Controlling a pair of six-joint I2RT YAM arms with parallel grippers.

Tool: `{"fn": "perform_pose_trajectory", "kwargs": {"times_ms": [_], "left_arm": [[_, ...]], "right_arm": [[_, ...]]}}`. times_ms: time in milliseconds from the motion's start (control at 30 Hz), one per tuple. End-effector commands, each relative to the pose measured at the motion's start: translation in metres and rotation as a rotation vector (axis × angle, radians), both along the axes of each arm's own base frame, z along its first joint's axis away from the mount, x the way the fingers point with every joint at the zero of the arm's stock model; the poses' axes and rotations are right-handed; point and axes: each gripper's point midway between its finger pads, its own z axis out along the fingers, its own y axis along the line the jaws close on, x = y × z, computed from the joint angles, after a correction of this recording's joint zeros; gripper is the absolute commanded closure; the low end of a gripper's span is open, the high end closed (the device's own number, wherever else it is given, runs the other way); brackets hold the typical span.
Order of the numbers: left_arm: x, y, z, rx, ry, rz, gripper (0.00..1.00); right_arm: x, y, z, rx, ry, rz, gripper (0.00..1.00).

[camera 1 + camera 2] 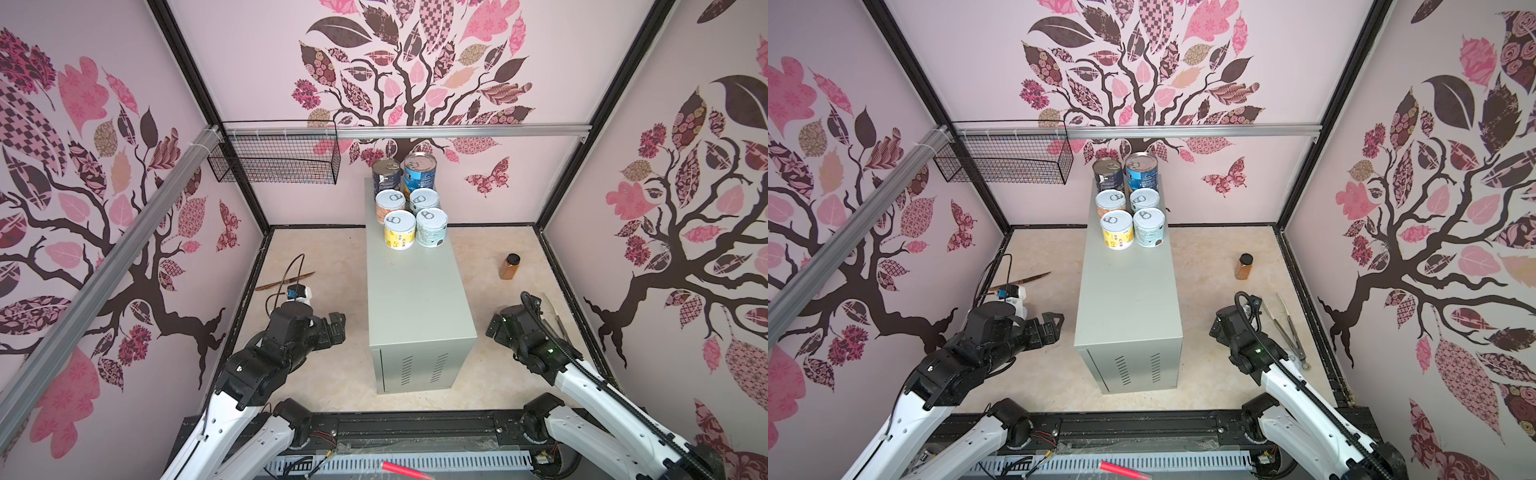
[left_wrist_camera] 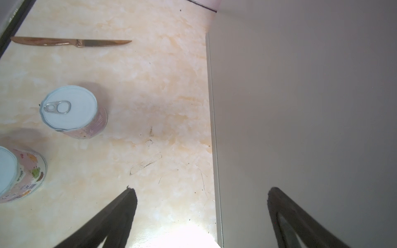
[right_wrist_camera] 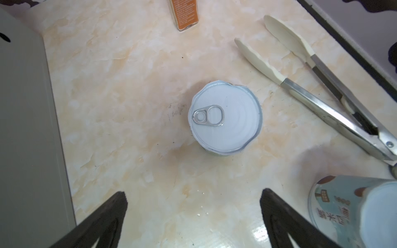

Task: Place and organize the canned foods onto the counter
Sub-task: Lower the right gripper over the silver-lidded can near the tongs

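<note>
In both top views six cans [image 1: 424, 199] stand bunched at the far end of the cabinet [image 1: 415, 299], two tall ones behind four short. The left claw [image 1: 336, 327] and right claw [image 1: 493, 329] hang low on either side of it, over the tabletop [image 1: 324, 257]. Left wrist view: jaws spread wide, nothing between them, with a pink can [image 2: 71, 109] and a second can [image 2: 21, 171] on the tabletop and a knife [image 2: 71, 43] beyond. Right wrist view: jaws released too, a white-lidded can [image 3: 225, 120] dead ahead, a blue can [image 3: 343, 206] off to the side, tongs [image 3: 322, 101] and a jar [image 3: 187, 15] nearby.
</note>
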Motion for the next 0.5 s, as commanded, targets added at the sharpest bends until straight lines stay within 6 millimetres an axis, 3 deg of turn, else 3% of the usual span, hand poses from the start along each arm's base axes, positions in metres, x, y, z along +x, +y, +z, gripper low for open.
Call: {"fn": "perform_pose_trajectory", "kwargs": {"times_ms": [0, 467], "left_arm": [[0.001, -0.002, -0.004, -0.032, -0.007, 0.011, 0.02], [-0.003, -0.008, 0.003, -0.077, -0.049, -0.035, 0.02]], "right_arm": [[0.008, -0.009, -0.001, 0.021, -0.050, -0.103, 0.00], [0.025, -0.023, -0.028, -0.011, -0.030, -0.246, 0.00]]}}
